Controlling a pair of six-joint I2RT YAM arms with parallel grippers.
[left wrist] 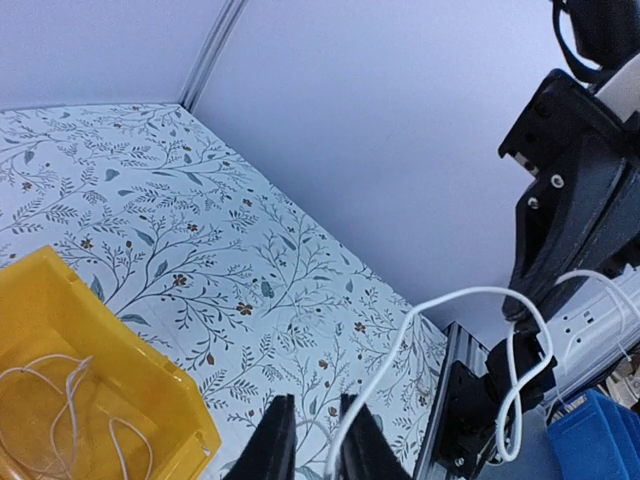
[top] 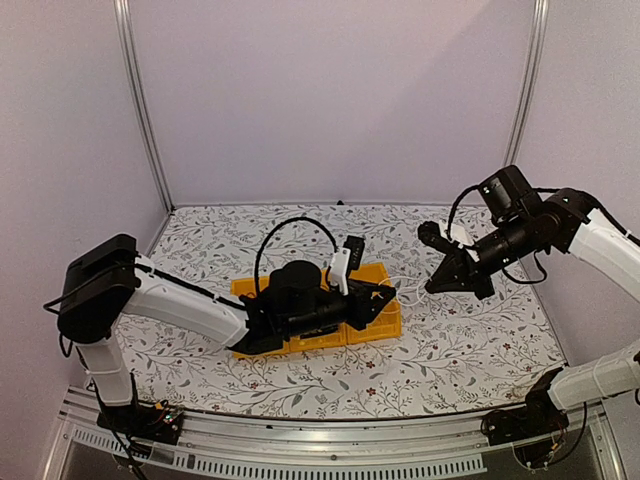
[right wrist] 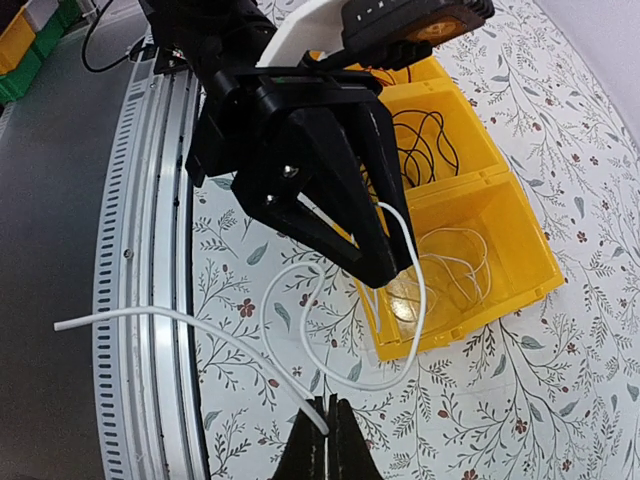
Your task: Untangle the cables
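Note:
A white cable (right wrist: 361, 386) hangs between my two grippers just right of the yellow bin (top: 385, 322). My right gripper (right wrist: 328, 422) is shut on it near one end, above the table, and shows in the top view (top: 432, 286). My left gripper (left wrist: 315, 420) is over the bin's right end (top: 385, 293). Its jaws stand slightly apart, and the white cable (left wrist: 470, 292) runs up along the inner edge of one finger toward the right gripper. A black cable (right wrist: 430, 140) lies in one bin compartment. Thin white wire (right wrist: 455, 265) lies in the end compartment (left wrist: 60, 400).
The aluminium rail (right wrist: 150, 300) runs along the table's near edge, and the cable's free end is well back from it. Frame posts and walls close the back and sides. A blue bin (left wrist: 590, 440) and a power strip sit off the table.

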